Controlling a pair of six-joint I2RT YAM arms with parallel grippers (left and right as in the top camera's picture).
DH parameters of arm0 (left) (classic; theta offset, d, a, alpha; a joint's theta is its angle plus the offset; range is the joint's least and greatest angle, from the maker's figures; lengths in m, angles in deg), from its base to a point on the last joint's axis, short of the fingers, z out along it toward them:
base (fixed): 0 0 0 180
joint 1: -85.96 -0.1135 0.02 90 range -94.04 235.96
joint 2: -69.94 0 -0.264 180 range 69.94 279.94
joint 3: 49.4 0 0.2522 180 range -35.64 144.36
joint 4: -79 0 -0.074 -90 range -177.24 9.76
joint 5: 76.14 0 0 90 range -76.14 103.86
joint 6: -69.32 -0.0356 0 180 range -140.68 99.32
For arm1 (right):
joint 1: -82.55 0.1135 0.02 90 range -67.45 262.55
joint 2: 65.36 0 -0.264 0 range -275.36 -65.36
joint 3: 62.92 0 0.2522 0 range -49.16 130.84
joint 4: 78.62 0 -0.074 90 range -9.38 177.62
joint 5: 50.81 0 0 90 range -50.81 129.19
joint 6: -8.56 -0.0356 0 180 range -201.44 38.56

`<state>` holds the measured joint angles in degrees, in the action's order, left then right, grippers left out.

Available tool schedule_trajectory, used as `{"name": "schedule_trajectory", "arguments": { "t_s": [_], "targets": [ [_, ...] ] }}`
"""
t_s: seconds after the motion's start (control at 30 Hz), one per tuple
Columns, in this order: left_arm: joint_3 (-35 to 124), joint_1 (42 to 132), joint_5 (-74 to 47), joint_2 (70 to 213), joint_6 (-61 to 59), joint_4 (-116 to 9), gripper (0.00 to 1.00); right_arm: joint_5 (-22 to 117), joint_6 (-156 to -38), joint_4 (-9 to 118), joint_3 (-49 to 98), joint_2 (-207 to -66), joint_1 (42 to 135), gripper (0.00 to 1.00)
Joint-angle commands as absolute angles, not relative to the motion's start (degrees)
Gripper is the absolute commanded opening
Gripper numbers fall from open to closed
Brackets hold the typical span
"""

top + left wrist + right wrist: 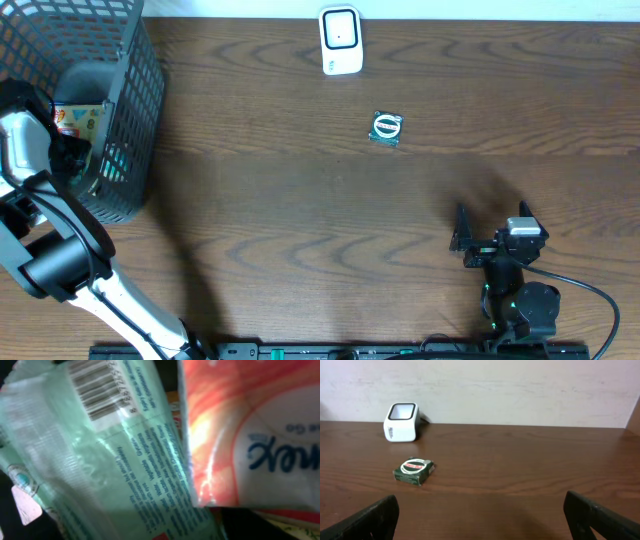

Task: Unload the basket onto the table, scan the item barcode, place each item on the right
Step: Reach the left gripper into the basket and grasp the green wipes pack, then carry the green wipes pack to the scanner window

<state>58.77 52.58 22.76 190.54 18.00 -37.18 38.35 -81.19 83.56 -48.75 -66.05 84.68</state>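
1. The green packet [100, 460] carried a black barcode [95, 390] on a white panel; of the digits beside it, only an "8" at the end was legible
2. The same packet bore lines of small dark green print, too blurred to read
3. The pink-and-orange pack [240, 410] showed large blue letters ending in "nex", cut off at the frame edge, with a small "Go" nearby
4. The small green box [414, 470] had a round red-and-white emblem whose wording was too small to read
5. The scanner [401, 422] had a dark side marking, unreadable

Pale green packet [100, 465], barcode [97, 390] showing, in basket [135, 120]; white scanner [340, 40] upright on table [300, 230]
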Motion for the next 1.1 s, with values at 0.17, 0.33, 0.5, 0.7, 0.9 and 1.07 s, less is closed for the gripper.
{"name": "schedule_trajectory", "arguments": {
  "t_s": [0.17, 0.33, 0.5, 0.7, 0.9, 1.07],
  "targets": [
    [59.01, 52.42, 22.63, 187.98, 13.67, -36.72, 0.55, 38.48, -81.78, 83.32, -48.84, -65.74, 84.24, 0.99],
    [59.58, 52.42, 22.63, 182.93, 13.65, -36.81, 0.53, 38.48, -81.81, 83.32, -48.84, -65.74, 84.24, 0.99],
    [59.58, 52.44, 22.63, 176.97, 13.65, -36.98, 0.49, 38.48, -81.78, 83.32, -48.84, -65.74, 84.24, 0.99],
    [59.58, 52.44, 20.82, 170.34, 13.67, -37.66, 0.49, 38.48, -81.78, 83.32, -48.84, -65.74, 84.24, 0.99],
    [59.58, 52.44, 7.18, 162.5, 13.69, -42.93, 0.49, 38.48, -81.81, 83.32, -48.84, -65.74, 84.24, 0.99],
    [59.58, 54.06, -11.36, 157.32, 15.4, -50.51, 0.49, 38.48, -81.78, 83.32, -48.84, -65.74, 84.24, 0.99]
  ]
}}
